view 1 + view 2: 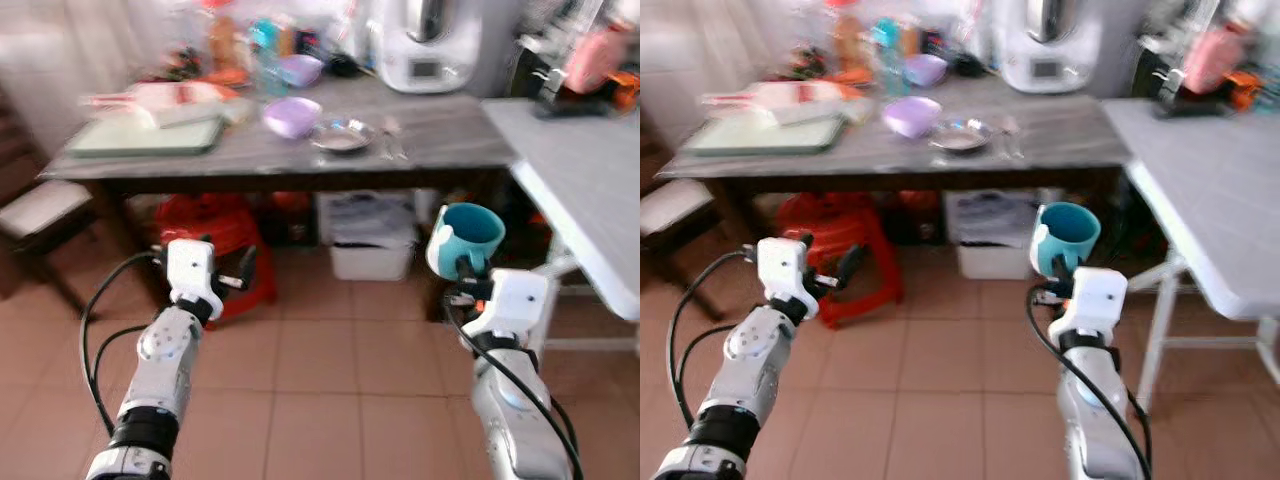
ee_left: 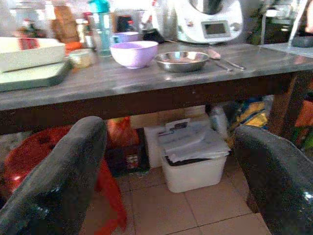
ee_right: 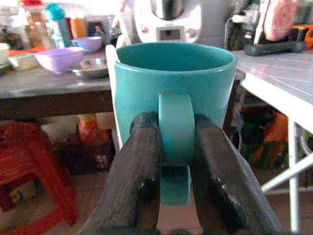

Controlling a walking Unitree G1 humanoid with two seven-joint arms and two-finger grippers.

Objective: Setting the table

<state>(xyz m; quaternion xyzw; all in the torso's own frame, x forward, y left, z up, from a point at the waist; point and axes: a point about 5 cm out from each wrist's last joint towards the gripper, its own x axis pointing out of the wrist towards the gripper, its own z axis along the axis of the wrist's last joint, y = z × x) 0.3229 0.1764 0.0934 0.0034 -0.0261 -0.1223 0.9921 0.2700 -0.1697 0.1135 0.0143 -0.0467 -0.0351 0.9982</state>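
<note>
Right wrist view showed the right tool (image 3: 175,161) pinching the teal mug (image 3: 171,93) by its handle, upright for carrying; left tool (image 2: 171,176) gaped wide before the far surface (image 1: 440,135).

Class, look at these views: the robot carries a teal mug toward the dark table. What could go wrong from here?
1. The right gripper pinches the teal mug by its handle alone, so it might swing or slip while walking.
2. The mug is carried just above the edge of the dark table; if lowered, it may strike it.
3. The metal dish, spoon and purple bowl crowd the middle, so placing the mug could knock them.
</note>
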